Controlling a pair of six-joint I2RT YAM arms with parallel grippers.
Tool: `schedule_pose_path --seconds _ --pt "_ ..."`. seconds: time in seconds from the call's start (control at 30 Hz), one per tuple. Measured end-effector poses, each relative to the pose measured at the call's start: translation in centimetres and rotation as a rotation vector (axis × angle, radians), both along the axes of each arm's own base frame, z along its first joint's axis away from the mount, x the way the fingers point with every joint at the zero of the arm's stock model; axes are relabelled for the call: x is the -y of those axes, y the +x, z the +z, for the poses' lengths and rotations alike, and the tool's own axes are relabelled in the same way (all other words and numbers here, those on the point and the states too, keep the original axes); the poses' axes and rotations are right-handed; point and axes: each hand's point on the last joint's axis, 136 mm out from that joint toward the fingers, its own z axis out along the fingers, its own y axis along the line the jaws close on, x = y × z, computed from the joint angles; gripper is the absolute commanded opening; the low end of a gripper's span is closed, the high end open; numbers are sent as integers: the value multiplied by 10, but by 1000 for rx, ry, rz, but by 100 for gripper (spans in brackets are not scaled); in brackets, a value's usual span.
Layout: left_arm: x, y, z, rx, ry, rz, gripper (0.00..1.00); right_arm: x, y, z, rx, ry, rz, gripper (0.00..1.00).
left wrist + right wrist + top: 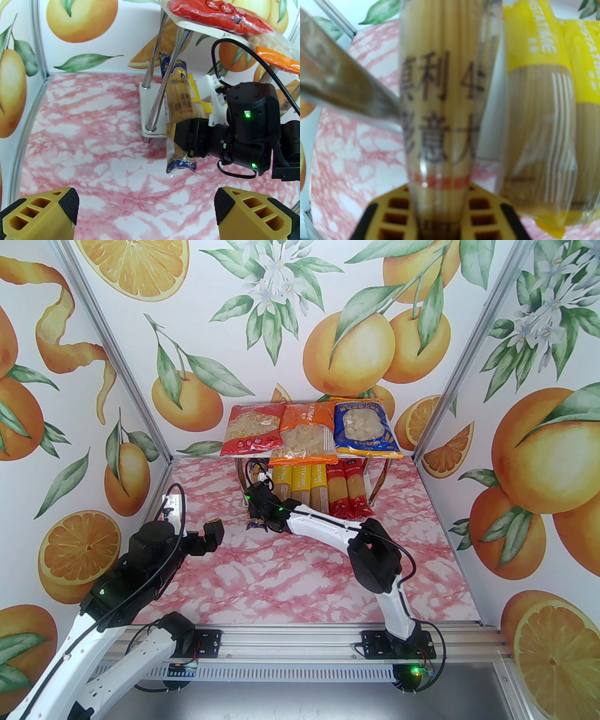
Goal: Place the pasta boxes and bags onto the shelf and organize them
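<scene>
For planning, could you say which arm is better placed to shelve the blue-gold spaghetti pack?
Right: the right end effector grips the blue-gold spaghetti pack at the shelf; the left end effector hangs open, farther back.

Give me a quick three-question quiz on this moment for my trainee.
1. True or false: the left gripper is shut.
2. Which pack does the right gripper hold? A yellow pack, B red pack, C blue-gold pack.
3. How many bags lie on the shelf's top board?
Key: 1 false; 2 C; 3 three.
</scene>
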Motion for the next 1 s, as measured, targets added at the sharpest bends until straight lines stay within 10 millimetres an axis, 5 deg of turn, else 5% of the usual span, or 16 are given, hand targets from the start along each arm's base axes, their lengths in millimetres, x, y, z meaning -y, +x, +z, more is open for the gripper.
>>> schedule_pose_path --seconds 0.57,1.0 --pt "-4 2 0 1 16 10 100 17 33 -15 18 -81 -68 0" --pt "1 9 -15 -43 11 0 100 11 50 -17 24 -81 -78 3"
